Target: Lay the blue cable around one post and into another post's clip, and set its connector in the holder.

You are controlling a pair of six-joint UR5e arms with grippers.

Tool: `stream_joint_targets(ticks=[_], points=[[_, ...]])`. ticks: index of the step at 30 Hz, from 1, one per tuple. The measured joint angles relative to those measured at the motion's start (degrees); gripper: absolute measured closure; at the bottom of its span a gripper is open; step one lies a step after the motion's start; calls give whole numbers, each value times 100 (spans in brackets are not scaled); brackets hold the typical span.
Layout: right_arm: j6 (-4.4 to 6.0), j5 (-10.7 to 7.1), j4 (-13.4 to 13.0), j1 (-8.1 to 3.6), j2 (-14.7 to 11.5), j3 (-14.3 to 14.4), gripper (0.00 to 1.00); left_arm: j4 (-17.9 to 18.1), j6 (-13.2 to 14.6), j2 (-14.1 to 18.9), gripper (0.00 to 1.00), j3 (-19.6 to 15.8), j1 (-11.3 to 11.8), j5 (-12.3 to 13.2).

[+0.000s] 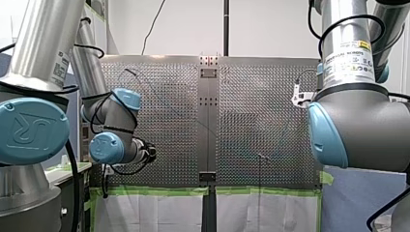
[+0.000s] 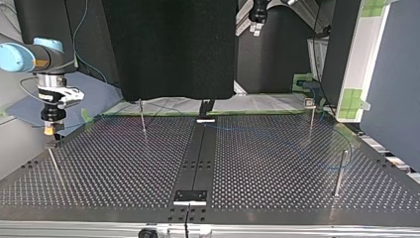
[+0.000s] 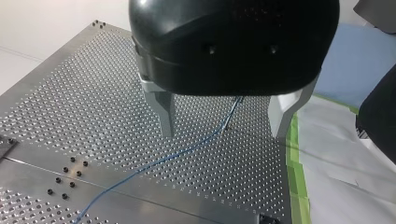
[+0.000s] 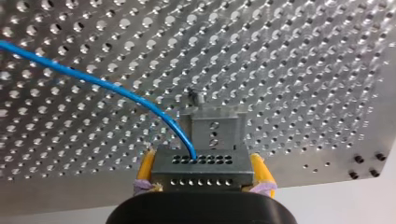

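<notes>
Right wrist view: blue cable (image 4: 107, 86) runs into the grey connector (image 4: 201, 161) and arcs away over the perforated table (image 4: 303, 70). My right gripper (image 4: 203, 171) has its yellow pads (image 4: 147, 168) clamped on the connector's two sides. The holder (image 4: 217, 130) stands just ahead of it; I cannot tell if they touch. Top view: this gripper hangs at a side edge of the table, near the corner on the arms' side. Left wrist view: the cable is strung above the table and runs below my left gripper (image 3: 224, 134), whose metal fingers (image 3: 164, 112) are wide apart.
</notes>
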Motion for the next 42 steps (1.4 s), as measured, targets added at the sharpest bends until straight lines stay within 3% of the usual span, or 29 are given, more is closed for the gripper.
stream_joint_targets(ticks=[7, 16, 24, 29, 36, 42], points=[[-27, -184, 304, -54, 7, -191, 100, 0, -8, -1, 0, 2, 0, 0], [1, -219, 715, -61, 15, -463, 100, 0, -9, 0, 0, 2, 0, 0], [158, -265, 1170, -51, 17, -486, 100, -6, -9, 1, 0, -3, -2, 0], [168, -371, 1369, -21, 18, -485, 100, -8, -14, 0, 0, -5, -2, 0], [65, -167, 1458, 50, 18, -484, 100, -9, -10, -1, 0, -4, -1, 0], [252, 120, 1420, 101, 17, -483, 100, -11, -10, 0, 0, -3, 0, -13]])
